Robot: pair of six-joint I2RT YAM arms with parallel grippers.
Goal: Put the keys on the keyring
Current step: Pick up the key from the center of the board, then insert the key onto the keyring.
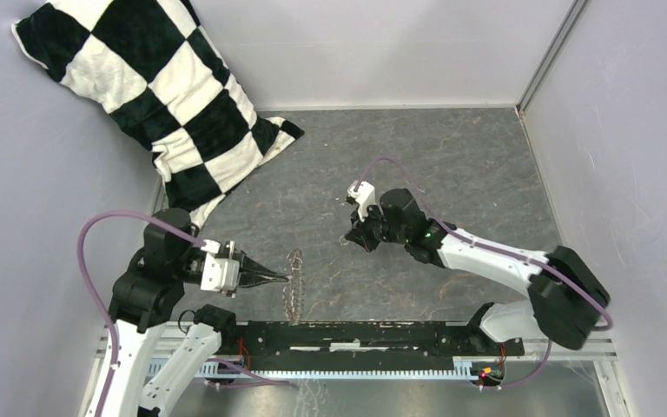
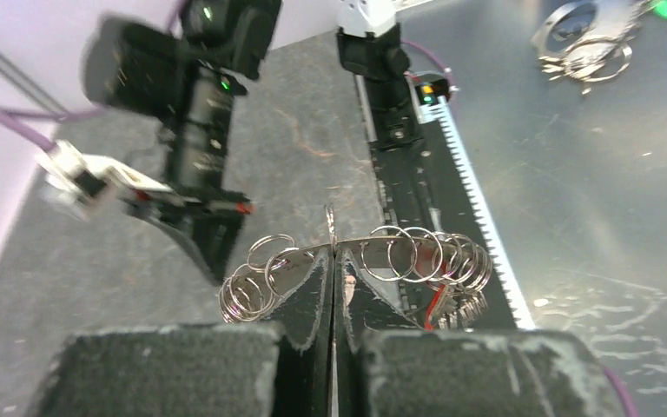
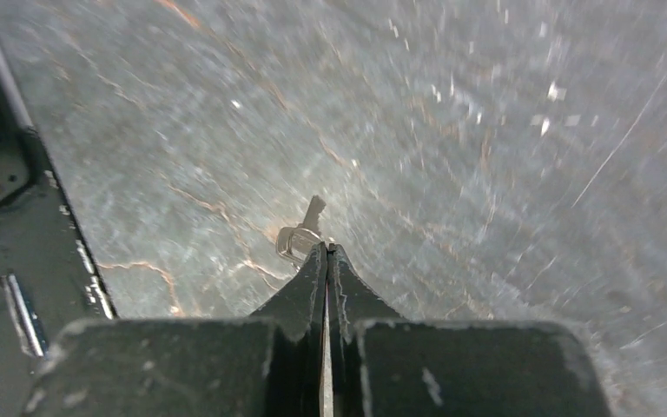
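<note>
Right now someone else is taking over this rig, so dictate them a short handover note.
Left fingers: shut on the chain of small silver metal rings with a red tag, which hangs from their tips.
Right fingers: shut on the tiny silver-grey metal key, pinched at the very tips, well apart from the rings.
Done: both pieces gripped.
Still to do: bring the key to a ring and thread it on.

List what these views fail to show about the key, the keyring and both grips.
- Right wrist view: the right gripper hides part of the key, so pinched or merely touched is unclear.
- Top view: the key is too small, lost under that gripper.
- Left wrist view: the left gripper hides most of the red tag on the keyring.
</note>
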